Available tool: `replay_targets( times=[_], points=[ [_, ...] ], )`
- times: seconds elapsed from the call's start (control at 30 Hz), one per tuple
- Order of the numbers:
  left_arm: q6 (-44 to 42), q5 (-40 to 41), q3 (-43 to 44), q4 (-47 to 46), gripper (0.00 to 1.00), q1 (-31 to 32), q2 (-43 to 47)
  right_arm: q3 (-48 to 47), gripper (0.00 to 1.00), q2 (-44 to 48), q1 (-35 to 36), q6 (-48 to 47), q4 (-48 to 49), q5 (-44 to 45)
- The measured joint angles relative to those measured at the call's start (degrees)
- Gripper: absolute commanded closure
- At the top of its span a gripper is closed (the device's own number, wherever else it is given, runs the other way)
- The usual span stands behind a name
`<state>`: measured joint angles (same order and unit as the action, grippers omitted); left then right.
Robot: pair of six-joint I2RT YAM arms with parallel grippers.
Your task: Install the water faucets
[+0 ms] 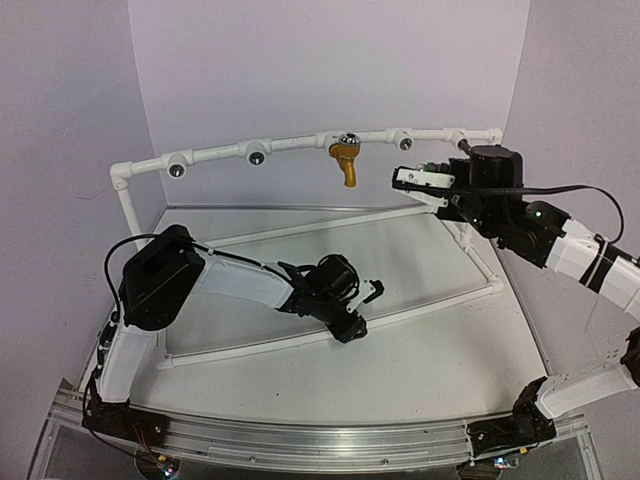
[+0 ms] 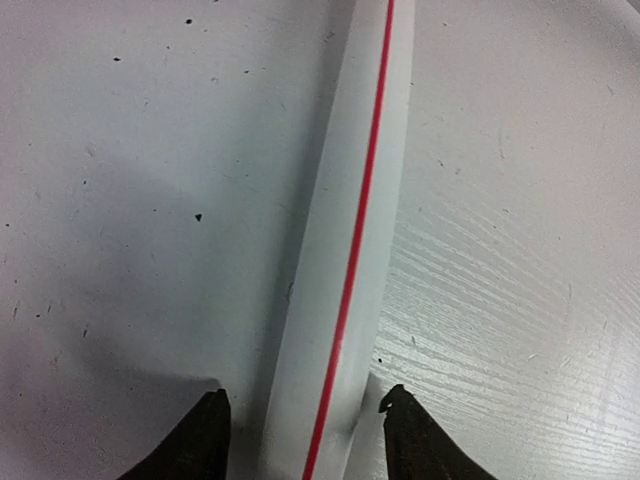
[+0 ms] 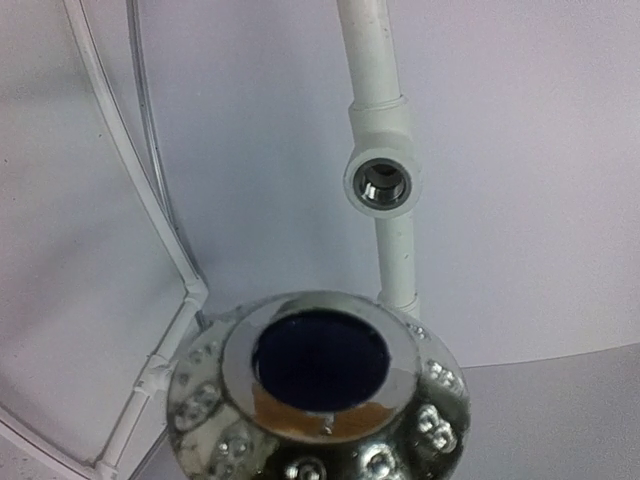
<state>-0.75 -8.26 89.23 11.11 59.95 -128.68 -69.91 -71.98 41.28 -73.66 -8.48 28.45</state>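
Observation:
A mustard-yellow faucet (image 1: 345,160) hangs from a socket on the white pipe frame's top rail (image 1: 300,143). My right gripper (image 1: 402,180) is raised just below that rail, right of the yellow faucet, and is shut on a silver-capped faucet with a bit of green showing (image 1: 427,164). In the right wrist view its silver cap (image 3: 320,400) fills the bottom and hides the fingers; an open socket (image 3: 381,183) lies beyond it. My left gripper (image 1: 362,310) is low on the table, open, straddling a white pipe with a red stripe (image 2: 350,250). The dark grey faucet is in the top rail's rightmost socket, partly hidden behind my right gripper.
More open sockets sit on the top rail at the left (image 1: 178,170), left of centre (image 1: 257,157) and right (image 1: 405,143). White frame pipes cross the table diagonally (image 1: 300,230). Lilac walls close in the back and both sides.

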Motion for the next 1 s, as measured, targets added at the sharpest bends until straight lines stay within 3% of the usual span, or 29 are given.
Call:
replay_targets(
  times=[0.13,0.27,0.4,0.63,1.0],
  points=[
    [-2.64,0.87,-0.34,-0.27,0.74,-0.15,-0.10,2.18,1.00,-0.49,0.00,-13.35,11.52,-0.41],
    [-7.03,0.34,-1.17,-1.56,0.87,-0.12,-0.10,6.50,1.00,-2.39,-0.37,-25.09,22.76,-2.29],
    [-7.74,0.14,-2.21,-3.21,0.96,-0.12,0.09,6.91,1.00,-6.53,-2.34,-30.84,28.91,-5.51],
    [-8.29,-0.56,-3.76,-5.49,1.00,-0.16,0.50,6.91,1.00,-9.57,-4.94,-36.39,36.11,-8.50],
    [-8.53,-1.00,-4.57,-6.78,1.00,-0.27,0.71,6.48,1.00,-10.23,-4.98,-37.33,37.77,-11.25]
  ],
)
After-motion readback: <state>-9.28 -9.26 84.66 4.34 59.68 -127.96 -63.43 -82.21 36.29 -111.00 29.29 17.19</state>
